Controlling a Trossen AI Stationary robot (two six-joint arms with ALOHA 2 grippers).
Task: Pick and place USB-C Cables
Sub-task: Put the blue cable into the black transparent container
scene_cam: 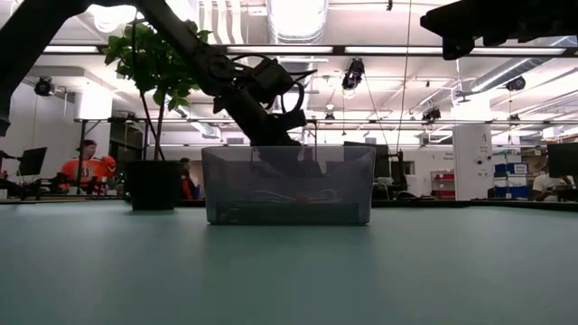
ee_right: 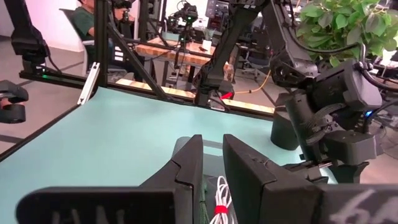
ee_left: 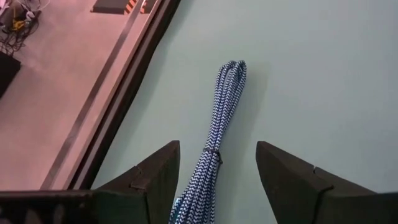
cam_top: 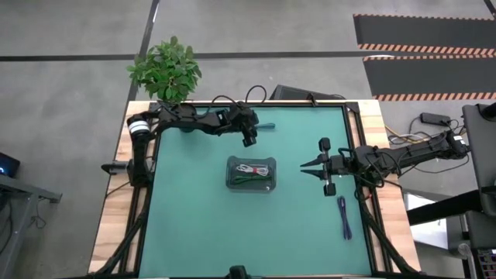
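Two cables are already lying in the clear bin [cam_top: 251, 173] at the middle of the bench [cam_top: 194, 225]: the green cable [cam_top: 249, 180] and the white-and-red cable [cam_top: 253, 168], both visible through the open top in the high view. Two are left, so by my reckoning the task is sitting at about the halfway mark. The purple-blue cable [cam_top: 343, 218] is lying stretched out near the bench's right edge, untouched. The dark teal cable [ee_left: 214, 149] is lying near the far edge of the bench, well apart from the bin, and this seems to be the one in hand.

The left claw [ee_left: 217, 171] is hovering directly over that cable with its fingers [ee_left: 152, 174] about half open, one on either side of the bundle and touching nothing; the cable's bound middle is sitting between them and its looped end is pointing out ahead. Whether the claw is low enough to close on it is hard to judge.

The right claw [cam_top: 304, 166] is waiting to the right of the bin, pointing toward it, its fingers nearly together and holding nothing. The purple-blue cable is lying near it, toward the front edge.
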